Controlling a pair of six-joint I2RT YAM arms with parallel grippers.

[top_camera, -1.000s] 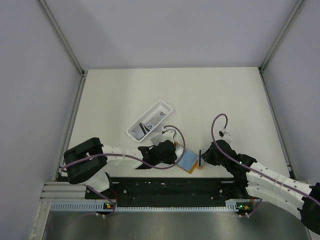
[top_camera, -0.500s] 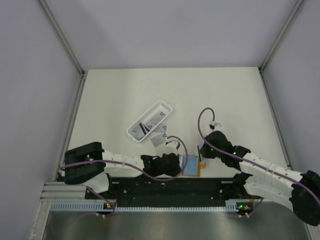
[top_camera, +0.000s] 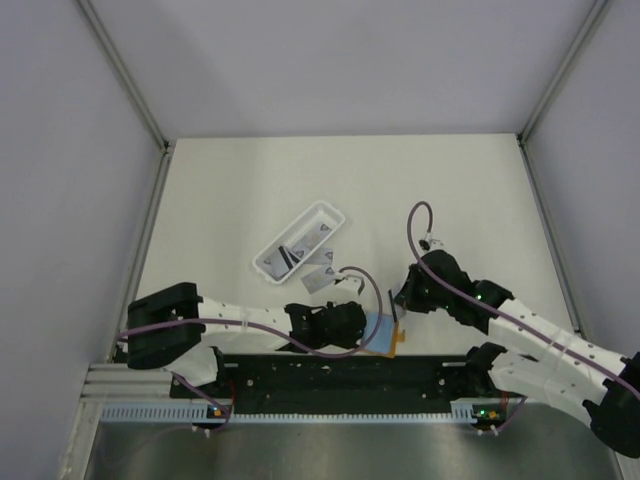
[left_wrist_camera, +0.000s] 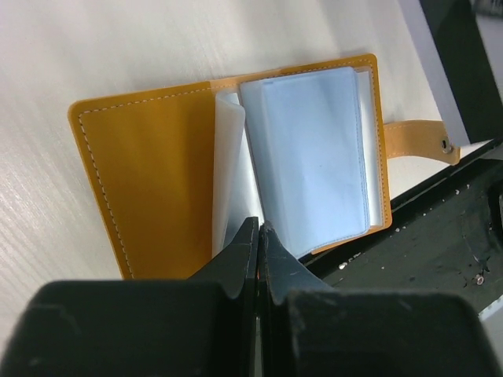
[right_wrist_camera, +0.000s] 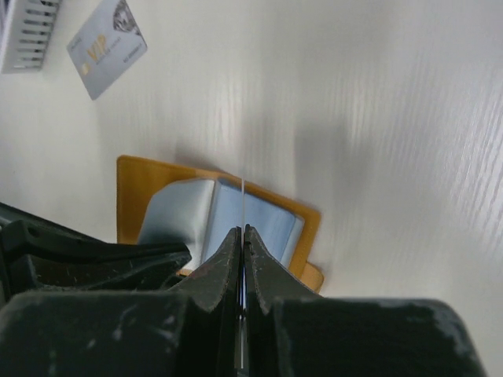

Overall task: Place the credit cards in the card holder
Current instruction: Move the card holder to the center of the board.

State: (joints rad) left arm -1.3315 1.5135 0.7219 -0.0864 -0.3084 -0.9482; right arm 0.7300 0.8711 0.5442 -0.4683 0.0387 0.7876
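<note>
The right gripper [right_wrist_camera: 242,236], clamped on an edge-on card [right_wrist_camera: 243,196], has edged slightly farther over the open card holder [left_wrist_camera: 149,181]. The left gripper [left_wrist_camera: 258,236] stays pinched on a clear sleeve [left_wrist_camera: 228,196].

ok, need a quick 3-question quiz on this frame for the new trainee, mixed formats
1. True or false: the card holder lies shut.
2. The right gripper is clamped on: A) a card held edge-on, B) the card holder, C) nothing.
3. Fill in: the loose card lying beyond the holder reads ___.

Key: 1 false, it is spread open with its clear sleeves showing. 2 A. 3 VIP.
</note>
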